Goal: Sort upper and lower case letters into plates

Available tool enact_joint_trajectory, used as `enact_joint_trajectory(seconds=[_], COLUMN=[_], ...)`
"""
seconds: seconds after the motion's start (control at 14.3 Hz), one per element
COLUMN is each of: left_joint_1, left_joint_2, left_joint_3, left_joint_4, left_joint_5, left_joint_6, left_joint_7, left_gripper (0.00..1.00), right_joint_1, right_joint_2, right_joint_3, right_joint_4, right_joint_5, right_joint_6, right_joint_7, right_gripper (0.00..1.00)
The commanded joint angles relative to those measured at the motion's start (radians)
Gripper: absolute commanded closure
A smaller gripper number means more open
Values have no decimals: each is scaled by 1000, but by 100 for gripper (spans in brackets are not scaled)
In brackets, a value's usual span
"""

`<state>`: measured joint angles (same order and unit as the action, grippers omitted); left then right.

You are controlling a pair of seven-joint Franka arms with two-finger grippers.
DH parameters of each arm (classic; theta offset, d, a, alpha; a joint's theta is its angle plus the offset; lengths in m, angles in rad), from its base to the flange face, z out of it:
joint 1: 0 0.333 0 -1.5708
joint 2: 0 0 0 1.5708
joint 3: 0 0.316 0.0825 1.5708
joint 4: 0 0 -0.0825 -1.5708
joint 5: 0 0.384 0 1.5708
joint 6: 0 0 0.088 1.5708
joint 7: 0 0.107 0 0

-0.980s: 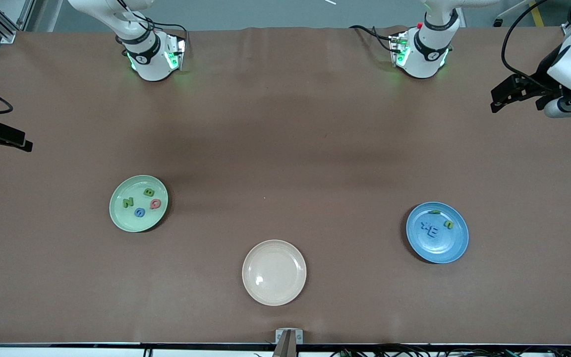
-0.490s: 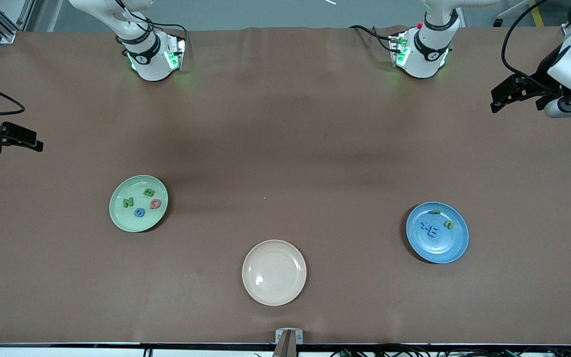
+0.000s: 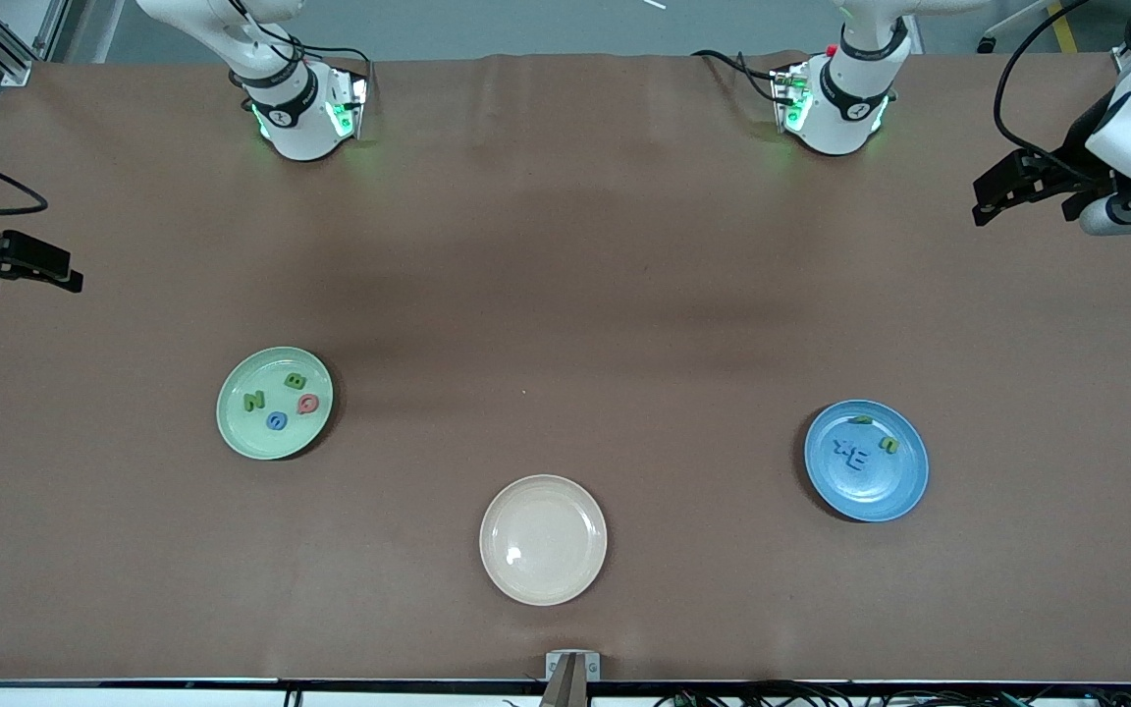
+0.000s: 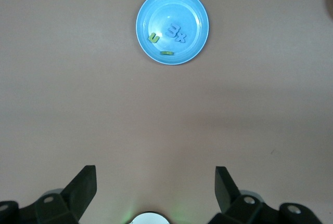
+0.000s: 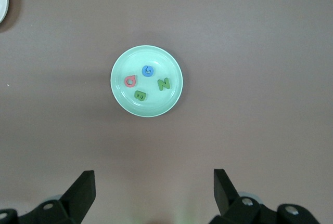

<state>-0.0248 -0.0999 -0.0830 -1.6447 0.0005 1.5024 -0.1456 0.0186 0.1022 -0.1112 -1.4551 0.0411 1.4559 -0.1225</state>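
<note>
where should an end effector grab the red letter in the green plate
Come straight down from above and pinch the red letter across its outer edges. It lies flat in the shallow mint green plate, whose rim would likely block a sideways approach. The blue letter lies close by, so keep the fingers narrow.

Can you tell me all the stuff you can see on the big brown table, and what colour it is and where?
Round glossy mint green plate: one, toward the right arm's end of the table.
Chunky toy letters on it: four; two green, one blue, one red.
Round glossy blue plate: one, toward the left arm's end.
Toy letters on it: four; two blue, two green.
Round cream-beige plate: one, nothing on it, nearest the front camera, between the other two.
Brown table cover: one.
Left gripper: black fingers open, waiting.
Right gripper: black fingers open.
</note>
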Motion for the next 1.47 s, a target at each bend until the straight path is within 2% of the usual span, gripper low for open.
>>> enact_joint_trajectory(seconds=[0.0,0.84,0.98,1.19,1.4], left_joint_1=[2,0,0,-1,0], left_joint_2=[25,43,43,43,43], left_joint_3=[-1,0,-1,-1,-1], left_joint_4=[42,59,59,60,60], left_joint_5=[13,15,15,15,15], left_joint_6=[-2,-7,-7,-7,-7], left_joint_7=[4,-5,-3,-2,-2], left_gripper=[0,0,0,0,0], right_joint_1=[-19,-13,-9,-11,-11], right_joint_2=[-81,-133,-144,-214,-213], right_joint_3=[21,22,24,24,22], right_joint_4=[-77,-106,-126,-243,-238], right_joint_5=[-9,-52,-52,-50,-41], right_joint_6=[15,17,32,115,118], right_joint_7=[-3,-5,-3,-2,-2], right_gripper=[0,0,0,0,0])
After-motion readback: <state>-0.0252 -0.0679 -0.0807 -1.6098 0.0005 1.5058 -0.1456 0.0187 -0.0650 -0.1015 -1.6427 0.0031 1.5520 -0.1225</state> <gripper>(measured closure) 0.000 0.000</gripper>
